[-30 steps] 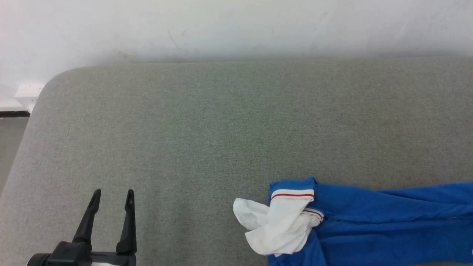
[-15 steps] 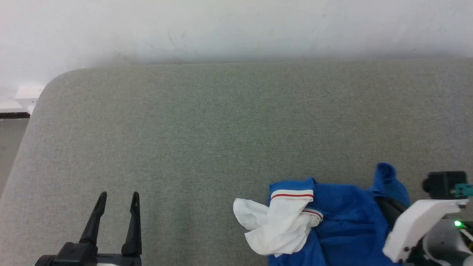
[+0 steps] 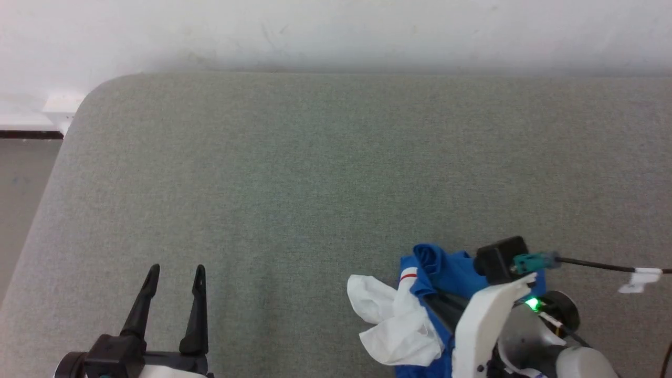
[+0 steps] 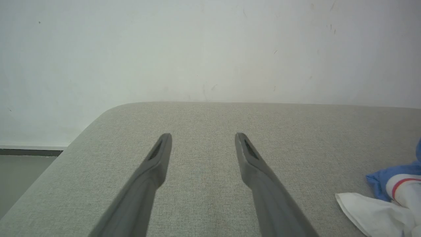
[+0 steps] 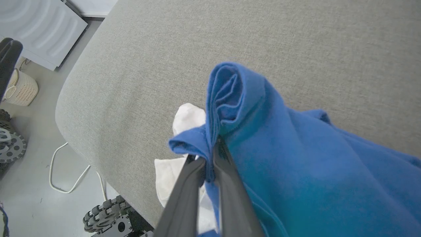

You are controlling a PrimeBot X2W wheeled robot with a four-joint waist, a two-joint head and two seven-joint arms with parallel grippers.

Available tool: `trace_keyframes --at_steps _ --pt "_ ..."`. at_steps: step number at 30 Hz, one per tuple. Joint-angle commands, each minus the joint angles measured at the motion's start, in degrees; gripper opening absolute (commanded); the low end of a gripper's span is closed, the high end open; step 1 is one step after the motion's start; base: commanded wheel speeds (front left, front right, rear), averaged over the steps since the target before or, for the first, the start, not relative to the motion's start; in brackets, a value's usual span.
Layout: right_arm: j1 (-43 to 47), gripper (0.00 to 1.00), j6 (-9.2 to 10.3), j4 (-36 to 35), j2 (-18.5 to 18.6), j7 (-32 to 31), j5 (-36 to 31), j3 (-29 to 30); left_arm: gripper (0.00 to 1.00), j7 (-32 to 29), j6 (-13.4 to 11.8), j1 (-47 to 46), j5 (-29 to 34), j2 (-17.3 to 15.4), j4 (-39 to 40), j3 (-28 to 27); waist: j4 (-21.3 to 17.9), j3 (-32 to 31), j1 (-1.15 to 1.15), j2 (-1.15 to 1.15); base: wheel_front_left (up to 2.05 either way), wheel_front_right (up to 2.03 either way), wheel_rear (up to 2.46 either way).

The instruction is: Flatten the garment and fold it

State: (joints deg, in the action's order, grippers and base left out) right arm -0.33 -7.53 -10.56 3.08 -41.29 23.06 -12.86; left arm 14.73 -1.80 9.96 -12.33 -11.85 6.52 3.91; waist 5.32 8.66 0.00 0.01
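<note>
The shirt [image 3: 446, 270] lies bunched up near the front edge of the table [image 3: 315, 157], right of the middle in the head view. Most of what shows is blue. A crumpled white sleeve [image 3: 391, 331] spreads flat on the table on the shirt's left side, and a short red stripe [image 3: 407, 275] shows where white meets blue. One blue fold is lifted off the table and curls over into a loose roll at its top.

The right gripper [image 5: 209, 158] holds that fold. Its two dark fingers are pressed together with the blue cloth pinched between them just below the roll. In the head view the white wrist casing [image 3: 483, 325] rises over the shirt, with a small green light [image 3: 533, 303] lit on it and a thin dark cable [image 3: 593, 265] running off to the right.

The left gripper [image 3: 176, 270] hovers at the lower left, well apart from the shirt, its fingers spread with nothing between them; bare table shows through the gap.

A white wall [image 3: 336, 31] stands behind the table. Beyond the table's rounded corner, the right wrist view shows the floor [image 5: 29, 184], a pale woven basket [image 5: 21, 90] and a looping white cord [image 5: 65, 171].
</note>
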Motion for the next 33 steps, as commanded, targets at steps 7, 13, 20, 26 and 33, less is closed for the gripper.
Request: trace_keyframes --at_steps 7,13,20,26,33 --pt "-3.25 0.00 0.04 8.00 -0.19 2.66 -0.72 -2.57 1.00 0.27 0.73 -1.94 -0.11 1.42 -1.16 0.49 2.02 1.60 0.00 -0.01 0.00 0.00 0.00" --pt "-5.33 0.00 0.04 18.18 -0.20 4.67 -2.64 -2.65 1.00 0.27 1.31 -2.97 0.20 2.48 -2.37 1.32 3.17 1.56 0.00 -0.01 0.00 0.00 0.00" --pt "-7.62 1.00 0.04 22.20 -0.20 5.79 -4.12 -3.96 1.00 0.27 1.56 -2.74 0.34 2.81 -3.57 1.16 3.01 0.04 0.00 -0.01 0.00 0.00 0.00" --pt "-7.77 1.00 0.04 17.53 -0.20 3.96 -2.28 -4.03 1.00 0.27 1.42 -1.00 0.14 3.00 -3.65 0.73 0.80 -1.57 0.00 -0.01 0.00 0.00 0.00" --pt "-4.43 1.00 0.04 7.28 -0.20 3.47 -2.52 5.62 1.00 0.27 1.55 -0.03 0.19 2.64 -3.01 0.66 -1.11 -1.64 0.00 -0.01 0.00 0.00 0.00"
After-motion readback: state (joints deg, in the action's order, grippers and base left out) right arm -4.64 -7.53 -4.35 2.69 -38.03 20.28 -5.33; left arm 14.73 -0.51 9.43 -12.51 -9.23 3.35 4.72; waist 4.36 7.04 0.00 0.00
